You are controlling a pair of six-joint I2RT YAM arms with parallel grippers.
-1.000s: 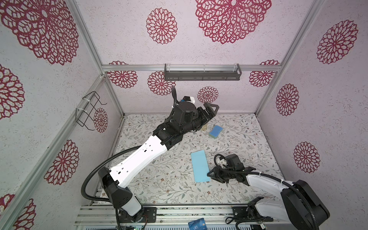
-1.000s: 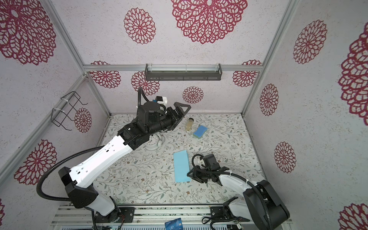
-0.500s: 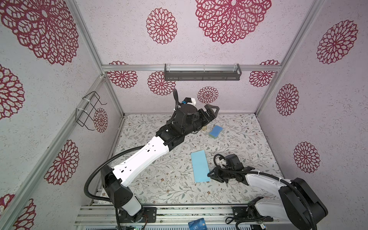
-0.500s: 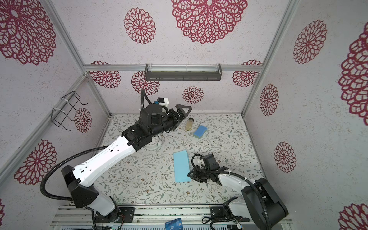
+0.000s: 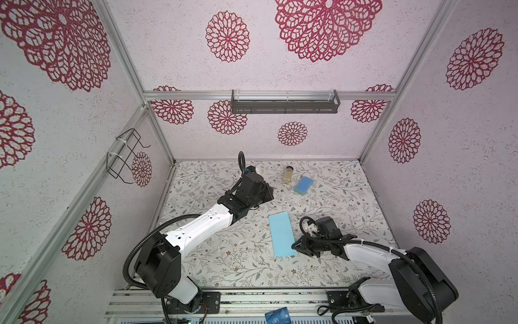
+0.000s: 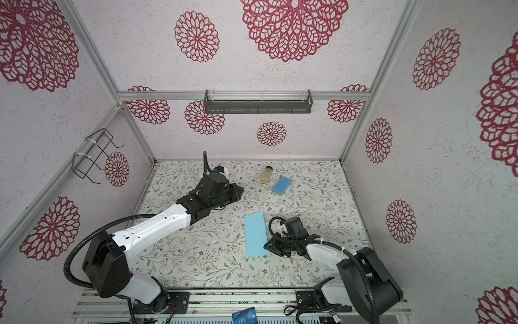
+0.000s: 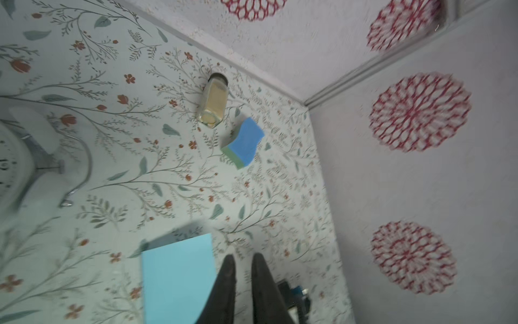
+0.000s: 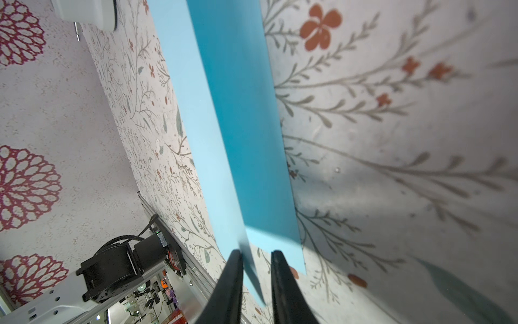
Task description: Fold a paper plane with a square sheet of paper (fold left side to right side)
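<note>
The square sheet of paper [image 5: 281, 238] [image 6: 255, 234] lies mid-table as a light blue rectangle folded in half; no paper plane is in view. My right gripper [image 5: 295, 246] [image 6: 267, 246] sits low at the sheet's near right corner. In the right wrist view the upper layer [image 8: 196, 140] lifts off the shadowed lower layer. Its corner runs between the fingers of the right gripper [image 8: 253, 254], against one finger, with a gap to the other. My left gripper [image 5: 268, 192] [image 7: 244, 259] hangs beyond the sheet's far end, shut and empty.
A small jar [image 5: 288, 174] and a blue sponge with a green underside [image 5: 303, 185] lie at the back. A white clock [image 7: 16, 157] stands under the left arm. A dark blue card [image 5: 277, 318] rests on the front rail. A grey shelf [image 5: 284, 105] hangs on the back wall.
The left gripper has gone from wide open to shut and dropped lower. The right jaws have narrowed around the sheet's corner.
</note>
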